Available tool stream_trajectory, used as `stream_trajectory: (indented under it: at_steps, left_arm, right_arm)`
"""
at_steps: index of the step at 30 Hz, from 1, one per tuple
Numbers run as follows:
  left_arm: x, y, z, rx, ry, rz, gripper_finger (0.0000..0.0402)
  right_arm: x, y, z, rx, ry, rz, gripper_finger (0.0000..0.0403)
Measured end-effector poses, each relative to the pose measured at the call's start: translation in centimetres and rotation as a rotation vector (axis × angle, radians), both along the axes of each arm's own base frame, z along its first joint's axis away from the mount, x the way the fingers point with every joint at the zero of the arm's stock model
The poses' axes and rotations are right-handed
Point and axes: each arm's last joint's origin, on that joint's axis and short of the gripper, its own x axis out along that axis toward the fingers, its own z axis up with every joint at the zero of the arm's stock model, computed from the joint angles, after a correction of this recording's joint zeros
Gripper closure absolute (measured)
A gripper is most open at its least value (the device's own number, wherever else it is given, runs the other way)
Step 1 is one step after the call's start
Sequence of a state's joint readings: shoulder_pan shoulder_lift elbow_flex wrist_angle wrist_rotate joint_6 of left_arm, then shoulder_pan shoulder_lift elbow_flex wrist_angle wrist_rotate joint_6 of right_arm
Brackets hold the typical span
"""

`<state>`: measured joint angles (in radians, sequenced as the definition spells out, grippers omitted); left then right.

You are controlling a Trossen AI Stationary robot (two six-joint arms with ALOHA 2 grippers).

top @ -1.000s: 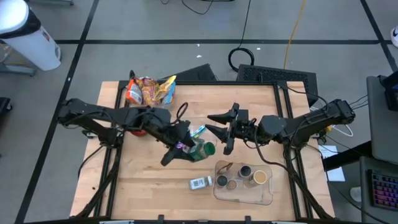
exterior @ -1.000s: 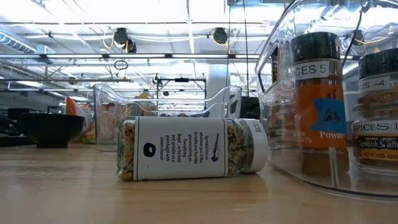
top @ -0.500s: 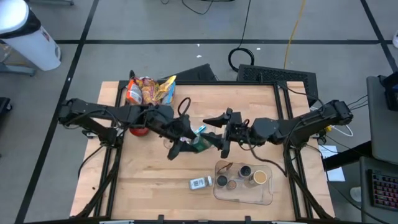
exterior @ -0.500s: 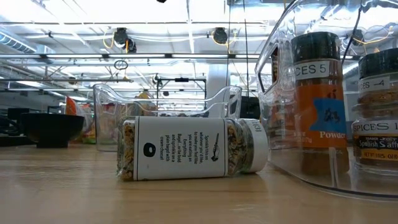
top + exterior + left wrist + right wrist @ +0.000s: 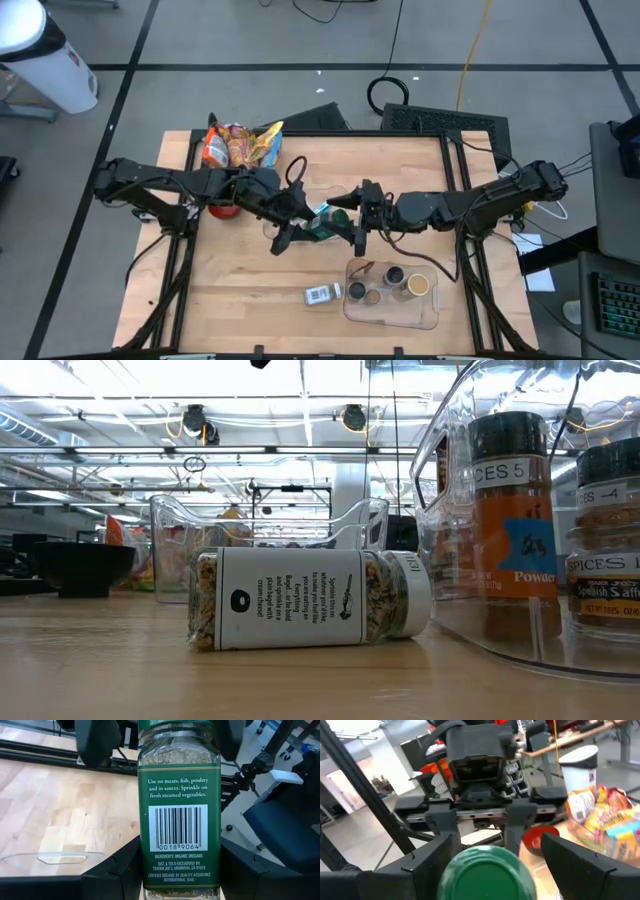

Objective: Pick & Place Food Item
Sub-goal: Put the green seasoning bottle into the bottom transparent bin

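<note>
A glass oregano jar [image 5: 179,815] with a green label and green lid [image 5: 487,872] hangs in the air over the middle of the table [image 5: 250,300]. My left gripper [image 5: 306,223] is shut on the jar. My right gripper [image 5: 348,220] faces it from the table's right and is open. Its two fingers [image 5: 432,862] stand on either side of the lid end, and I see no touch. Another spice jar [image 5: 310,598] lies on its side on the wood near the front. My left gripper pinches the oregano jar's base end [image 5: 150,880] between its two fingers, one on each narrow side. The fingers come roughly level from the table's left, slanting a little down, along the jar. The jar is lifted clear, its lid pointing at the right arm.
A clear bin [image 5: 392,290] with several spice jars stands at the front right. A second clear bin with snack bags [image 5: 240,145] stands at the far left, with a red bowl [image 5: 222,210] beside it. Bare wood lies at the front left.
My right gripper has moved toward the table's left and come down a little, so its fingers now straddle the jar's lid. My left gripper has carried the jar a short way toward the far edge and then kept still.
</note>
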<state>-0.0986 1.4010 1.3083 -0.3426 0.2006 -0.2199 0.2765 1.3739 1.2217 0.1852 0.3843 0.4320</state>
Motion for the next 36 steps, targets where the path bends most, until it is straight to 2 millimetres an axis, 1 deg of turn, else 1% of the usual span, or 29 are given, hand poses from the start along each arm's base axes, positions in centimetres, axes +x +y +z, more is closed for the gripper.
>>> stream_trajectory:
  at_steps: [9,17,22,29,36]
  left_arm:
    - [0.0,0.08,-0.05,0.017,0.002,0.018,0.0196]
    - [0.0,0.1,-0.05,0.019,0.002,0.024,0.0196]
    - [0.0,0.12,-0.05,0.019,0.002,0.024,0.0196]
    - [-0.04,0.07,-0.06,0.011,0.007,0.019,0.0196]
    - [-0.06,0.08,-0.1,0.011,0.012,0.021,0.0196]
  right_arm:
    - [0.0,0.12,-0.05,0.013,0.005,0.048,0.011]
    - [-0.03,0.12,-0.47,0.047,0.045,0.046,0.0114]
    - [-0.03,0.12,-0.44,0.046,0.042,0.046,0.0139]
    - [-0.04,0.24,-0.55,0.046,0.055,0.092,0.0209]
    - [-0.06,0.24,-0.61,0.041,0.063,0.096,0.0213]
